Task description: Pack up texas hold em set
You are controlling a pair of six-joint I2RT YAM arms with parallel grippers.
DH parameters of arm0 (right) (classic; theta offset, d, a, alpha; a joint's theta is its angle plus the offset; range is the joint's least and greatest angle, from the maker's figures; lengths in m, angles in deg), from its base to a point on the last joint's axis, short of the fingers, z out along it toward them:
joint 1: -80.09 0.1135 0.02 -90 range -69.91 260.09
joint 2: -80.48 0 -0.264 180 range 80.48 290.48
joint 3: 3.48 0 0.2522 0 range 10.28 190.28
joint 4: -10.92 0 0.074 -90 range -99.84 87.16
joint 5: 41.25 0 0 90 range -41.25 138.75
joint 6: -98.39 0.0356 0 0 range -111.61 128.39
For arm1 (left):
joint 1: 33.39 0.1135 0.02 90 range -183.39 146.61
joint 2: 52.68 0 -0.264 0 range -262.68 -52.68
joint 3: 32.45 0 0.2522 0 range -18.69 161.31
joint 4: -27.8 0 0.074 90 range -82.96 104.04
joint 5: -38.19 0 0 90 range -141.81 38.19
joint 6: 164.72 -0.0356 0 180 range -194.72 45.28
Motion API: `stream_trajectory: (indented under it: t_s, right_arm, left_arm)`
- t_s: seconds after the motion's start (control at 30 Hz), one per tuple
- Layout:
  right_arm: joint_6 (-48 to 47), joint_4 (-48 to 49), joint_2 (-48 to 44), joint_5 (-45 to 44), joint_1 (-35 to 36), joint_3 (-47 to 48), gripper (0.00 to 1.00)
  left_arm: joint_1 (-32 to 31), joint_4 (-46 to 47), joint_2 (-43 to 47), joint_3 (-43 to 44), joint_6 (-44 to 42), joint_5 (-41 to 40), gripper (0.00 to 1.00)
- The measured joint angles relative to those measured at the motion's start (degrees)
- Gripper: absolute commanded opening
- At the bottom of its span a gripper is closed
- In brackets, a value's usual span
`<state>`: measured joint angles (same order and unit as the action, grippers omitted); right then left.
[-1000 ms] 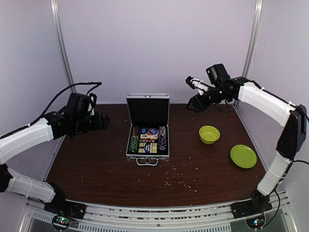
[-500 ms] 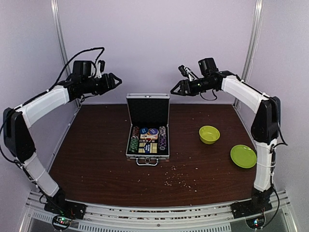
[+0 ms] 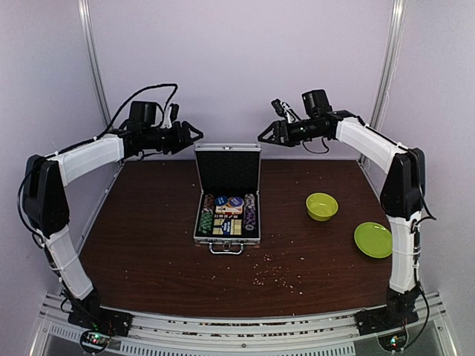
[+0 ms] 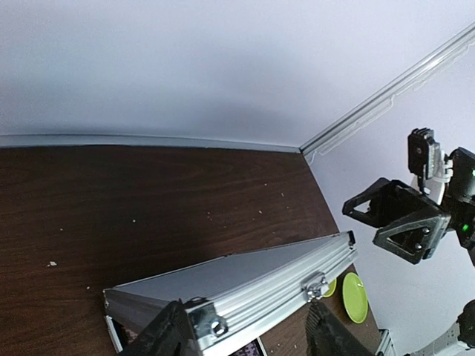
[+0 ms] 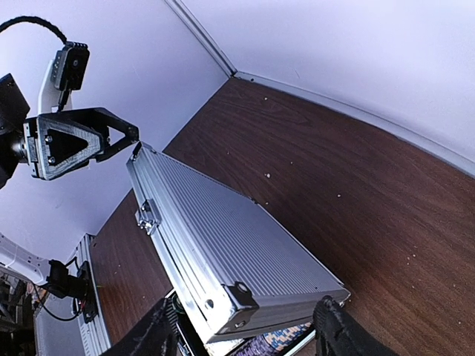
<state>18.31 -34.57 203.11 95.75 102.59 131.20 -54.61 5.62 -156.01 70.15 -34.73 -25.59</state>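
The silver aluminium case (image 3: 227, 230) stands open mid-table with its black-lined lid (image 3: 227, 169) upright. Striped chips (image 3: 249, 210) and the yellow-blue card box (image 3: 228, 220) lie in its tray; the handle (image 3: 225, 248) points toward me. My left gripper (image 3: 194, 136) is open, just left of and above the lid's top left corner. My right gripper (image 3: 266, 136) is open, just right of and above the top right corner. In the left wrist view the lid's rim (image 4: 252, 278) lies between the spread fingers (image 4: 159, 337). In the right wrist view the lid's back (image 5: 223, 230) lies between the fingers (image 5: 341, 334). No dice show.
A lime-green bowl (image 3: 321, 205) and a flat lime-green plate (image 3: 374, 239) sit right of the case. Small crumbs (image 3: 274, 274) are scattered on the brown table in front. The back wall is close behind both grippers.
Both arms swung up and inward to the back wall; the left gripper moved right and the right gripper moved left, closing in on the lid's top corners. The case has not moved.
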Motion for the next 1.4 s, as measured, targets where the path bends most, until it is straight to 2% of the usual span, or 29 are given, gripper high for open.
stream_trajectory:
  t_s: [0.37,0.57,0.7,0.8,0.9,1.0,1.23,1.4]
  right_arm:
    - [-0.7,0.3,0.6,3.2,2.9,-3.0,0.51]
    - [-1.2,2.4,-6.0,6.8,3.7,-16.8,0.51]
    - [-2.8,2.2,-12.9,6.5,4.2,-27.8,0.54]
    - [-4.2,2.1,-16.7,4.3,4.1,-32.9,0.57]
    - [-5.1,2.3,-18.2,0.3,4.1,-34.8,0.57]
    - [-5.4,2.0,-15.9,-1.7,4.2,-33.1,0.57]
    - [-5.5,-0.3,-1.4,-4.7,5.0,-24.0,0.57]
    - [-5.7,-3.1,3.4,-5.7,6.2,-23.1,0.58]
  left_arm:
    - [-2.1,0.7,0.2,-0.5,0.0,2.1,0.53]
    - [-3.5,0.6,4.2,-8.4,-0.2,2.4,0.51]
    - [-5.4,-1.2,10.5,-16.9,-0.9,0.7,0.58]
    - [-6.7,-3.0,17.5,-23.4,-1.4,-1.9,0.63]
    - [-6.9,-4.4,20.6,-25.6,-2.2,-4.8,0.64]
    - [-6.8,-5.2,18.6,-25.6,-3.3,-7.2,0.64]
    - [-6.5,-8.6,4.1,-21.9,-5.3,-10.0,0.64]
    - [-6.5,-9.8,-1.4,-18.0,-5.8,-10.2,0.64]
